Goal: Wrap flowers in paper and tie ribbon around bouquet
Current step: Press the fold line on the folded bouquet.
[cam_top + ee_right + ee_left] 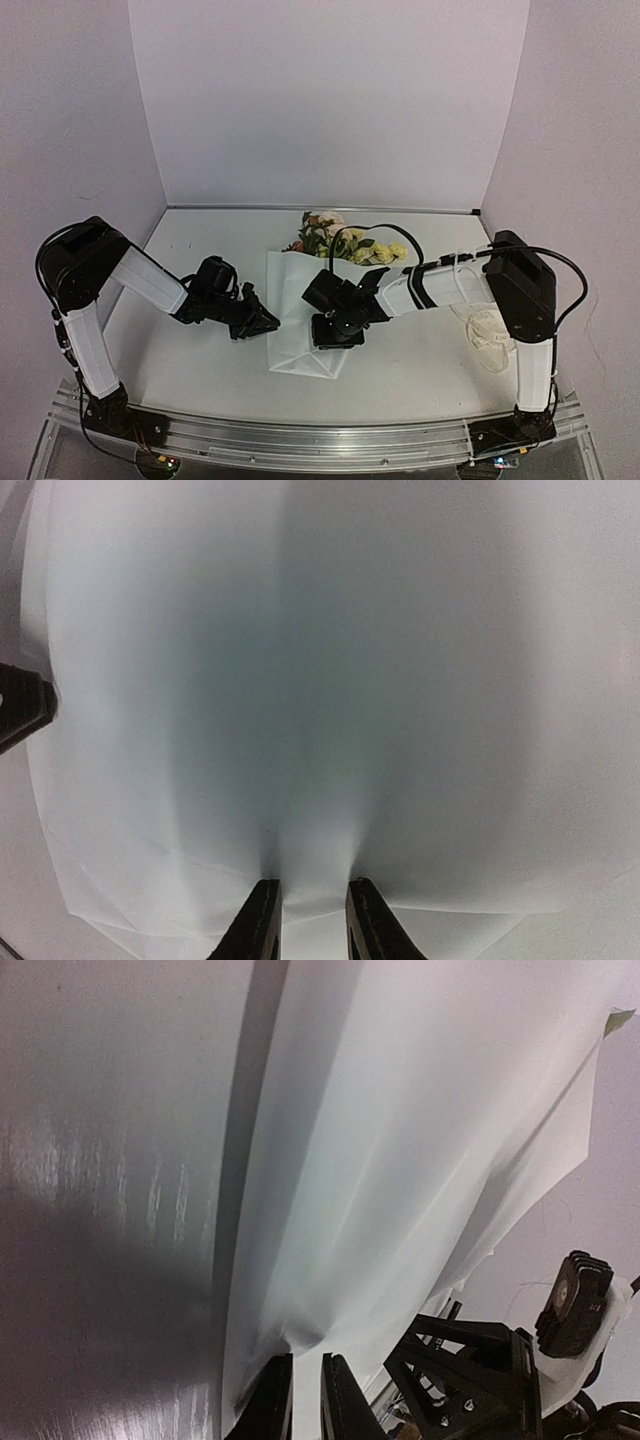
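White creased paper sheet (295, 282) hides stems of the yellow-pink-orange flower bunch (338, 236); blooms point away beyond right pincer (337, 340). It pinches paper; left pincer (264, 322) is part open at the paper's left edge.

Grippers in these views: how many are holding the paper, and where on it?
1. The left gripper is part open at the paper's left edge, not yet holding it; the right gripper pinches a pucker nearer the sheet's middle. Neither is hidden.
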Robot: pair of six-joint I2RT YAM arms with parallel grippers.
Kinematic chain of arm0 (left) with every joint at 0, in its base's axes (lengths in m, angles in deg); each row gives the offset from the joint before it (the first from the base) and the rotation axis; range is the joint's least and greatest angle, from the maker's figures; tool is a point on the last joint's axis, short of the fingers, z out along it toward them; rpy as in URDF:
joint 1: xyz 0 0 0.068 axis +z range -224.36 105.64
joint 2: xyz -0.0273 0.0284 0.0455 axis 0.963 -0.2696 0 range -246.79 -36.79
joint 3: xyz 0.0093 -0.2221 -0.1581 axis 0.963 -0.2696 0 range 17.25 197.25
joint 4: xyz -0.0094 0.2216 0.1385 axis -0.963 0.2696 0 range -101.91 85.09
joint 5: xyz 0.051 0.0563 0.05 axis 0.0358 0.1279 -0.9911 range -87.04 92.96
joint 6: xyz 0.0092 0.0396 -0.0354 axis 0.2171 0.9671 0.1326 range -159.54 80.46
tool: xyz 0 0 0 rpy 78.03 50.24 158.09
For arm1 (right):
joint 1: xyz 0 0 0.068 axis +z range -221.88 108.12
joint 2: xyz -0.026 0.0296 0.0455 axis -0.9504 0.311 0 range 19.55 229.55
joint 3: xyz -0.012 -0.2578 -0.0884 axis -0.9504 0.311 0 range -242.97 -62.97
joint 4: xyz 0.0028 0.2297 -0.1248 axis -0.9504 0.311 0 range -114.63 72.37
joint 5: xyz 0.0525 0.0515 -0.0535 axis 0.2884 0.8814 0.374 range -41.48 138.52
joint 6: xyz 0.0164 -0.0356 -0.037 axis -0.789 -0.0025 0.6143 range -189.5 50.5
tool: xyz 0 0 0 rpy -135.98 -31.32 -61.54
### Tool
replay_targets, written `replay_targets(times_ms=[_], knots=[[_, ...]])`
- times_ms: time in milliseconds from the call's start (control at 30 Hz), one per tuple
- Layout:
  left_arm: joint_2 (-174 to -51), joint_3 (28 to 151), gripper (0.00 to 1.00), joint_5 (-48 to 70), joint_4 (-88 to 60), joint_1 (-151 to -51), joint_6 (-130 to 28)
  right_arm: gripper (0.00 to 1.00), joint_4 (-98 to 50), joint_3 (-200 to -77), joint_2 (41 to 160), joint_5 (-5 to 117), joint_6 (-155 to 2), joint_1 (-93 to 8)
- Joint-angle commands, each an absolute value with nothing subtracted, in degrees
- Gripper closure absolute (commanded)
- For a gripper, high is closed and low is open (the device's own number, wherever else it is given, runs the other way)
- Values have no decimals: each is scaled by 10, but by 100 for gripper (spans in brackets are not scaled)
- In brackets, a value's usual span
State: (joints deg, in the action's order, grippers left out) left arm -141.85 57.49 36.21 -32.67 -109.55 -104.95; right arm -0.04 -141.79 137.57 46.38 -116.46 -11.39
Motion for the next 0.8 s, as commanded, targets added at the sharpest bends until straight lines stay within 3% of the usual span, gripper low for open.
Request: replay_targets(times_ms=[0,767], knots=[[-1439,587,87,365,-388,-1079,-1082,75,1,-1405,1386,457,-1160,-112],[-1570,744,85,384,-361,-978,-1072,76,-14,-1390,1390,473,-1161,-112]])
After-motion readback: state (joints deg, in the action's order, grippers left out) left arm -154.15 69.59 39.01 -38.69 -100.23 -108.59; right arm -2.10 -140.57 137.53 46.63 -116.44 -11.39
